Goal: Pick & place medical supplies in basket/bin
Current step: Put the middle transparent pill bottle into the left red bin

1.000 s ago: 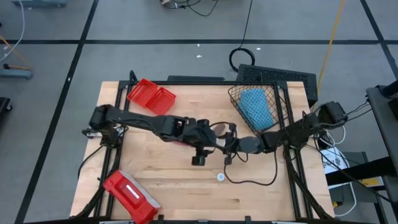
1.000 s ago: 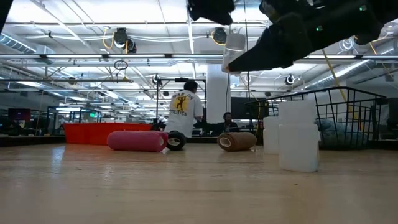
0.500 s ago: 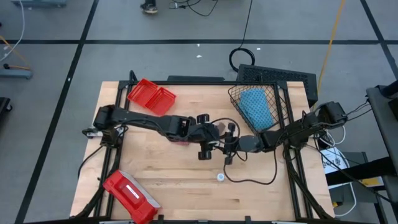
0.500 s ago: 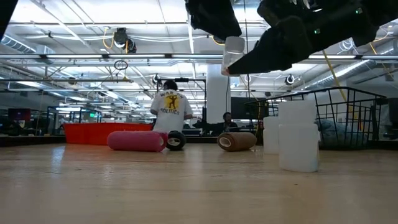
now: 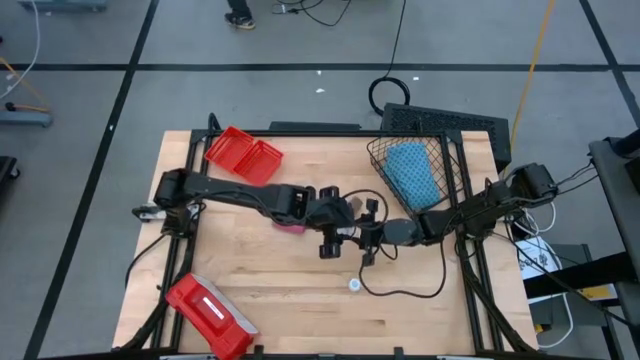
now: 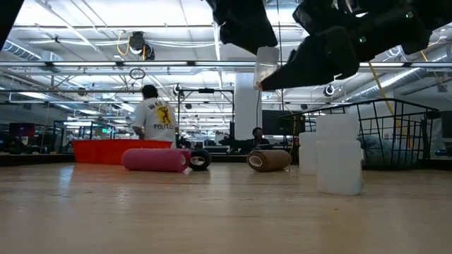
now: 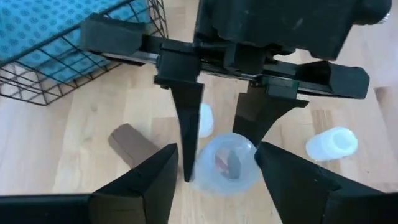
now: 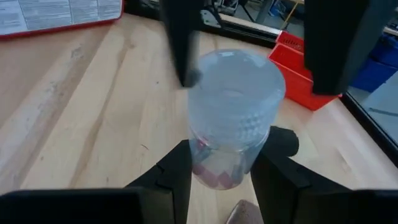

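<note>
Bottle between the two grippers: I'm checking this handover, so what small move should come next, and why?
Probably close the left gripper. Its fingers straddle the bottle with gaps, while the right gripper clamps it above the table. The red bin lies on the left arm's side, so the left could then carry it there.

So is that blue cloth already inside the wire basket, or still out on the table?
Inside. From above, the blue cloth pad lies within the black wire basket at the table's far right corner.

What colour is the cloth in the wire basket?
Blue cloth, clearest in the high view.
</note>
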